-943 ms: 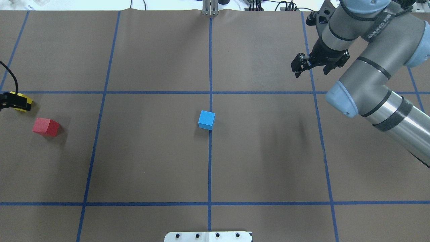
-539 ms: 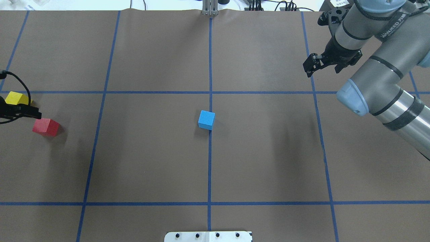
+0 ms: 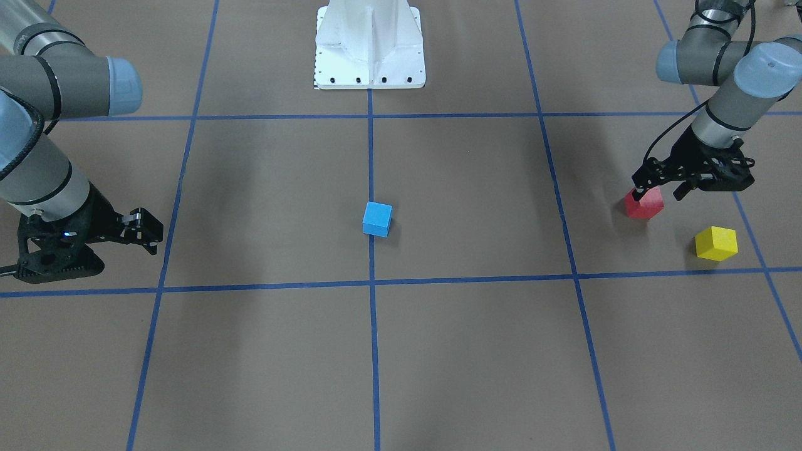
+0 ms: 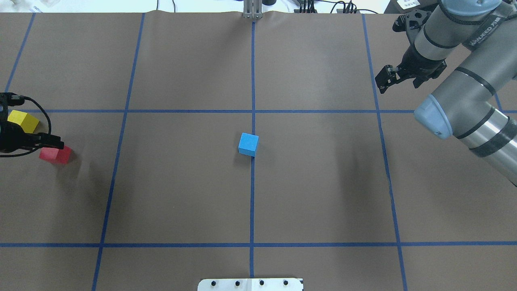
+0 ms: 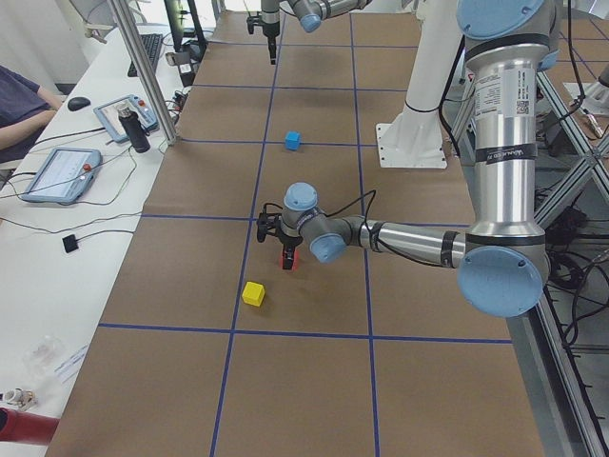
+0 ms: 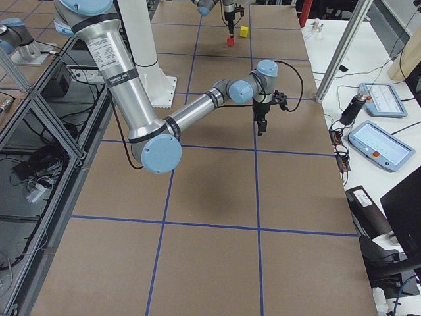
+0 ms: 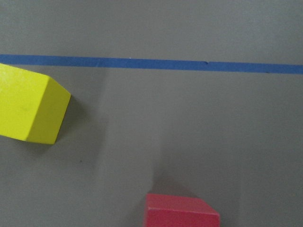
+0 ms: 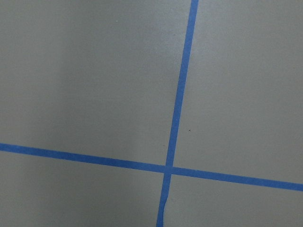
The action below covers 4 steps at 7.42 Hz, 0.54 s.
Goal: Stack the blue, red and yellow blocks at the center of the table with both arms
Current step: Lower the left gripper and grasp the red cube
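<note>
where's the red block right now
In the overhead view the red block sits at the far left edge, just below the left gripper and beside the yellow block, well away from the blue block at centre.

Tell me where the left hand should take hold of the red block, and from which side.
Grip the red block on two opposite upright faces, coming straight down from above. It is a cube lying flat on the table, its top bare, and the yellow block stands apart from it, so its sides are probably free. The left hand hangs open close by it.
</note>
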Each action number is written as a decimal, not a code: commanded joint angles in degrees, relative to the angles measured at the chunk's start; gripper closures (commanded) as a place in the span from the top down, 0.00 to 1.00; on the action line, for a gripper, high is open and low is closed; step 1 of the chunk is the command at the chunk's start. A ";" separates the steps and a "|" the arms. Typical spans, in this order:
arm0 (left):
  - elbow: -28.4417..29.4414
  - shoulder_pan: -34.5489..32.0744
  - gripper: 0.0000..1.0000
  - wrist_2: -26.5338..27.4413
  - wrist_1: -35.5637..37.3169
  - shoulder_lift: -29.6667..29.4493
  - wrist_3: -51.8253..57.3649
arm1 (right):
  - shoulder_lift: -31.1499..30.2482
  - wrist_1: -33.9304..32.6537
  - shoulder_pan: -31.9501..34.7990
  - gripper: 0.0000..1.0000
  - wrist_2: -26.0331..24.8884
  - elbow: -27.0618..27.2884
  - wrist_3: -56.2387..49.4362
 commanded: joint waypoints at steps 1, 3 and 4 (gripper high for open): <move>0.29 0.58 1.00 0.30 0.08 -0.22 -0.03 | -0.49 0.04 0.01 0.99 -0.09 -0.17 -0.20; 0.55 2.34 1.00 0.38 0.17 -0.22 -0.03 | -0.49 0.04 -0.08 0.99 -0.26 -0.43 -0.03; 1.16 2.52 0.91 0.38 0.17 -0.40 0.06 | -0.49 0.04 0.01 0.99 0.08 -0.52 -0.03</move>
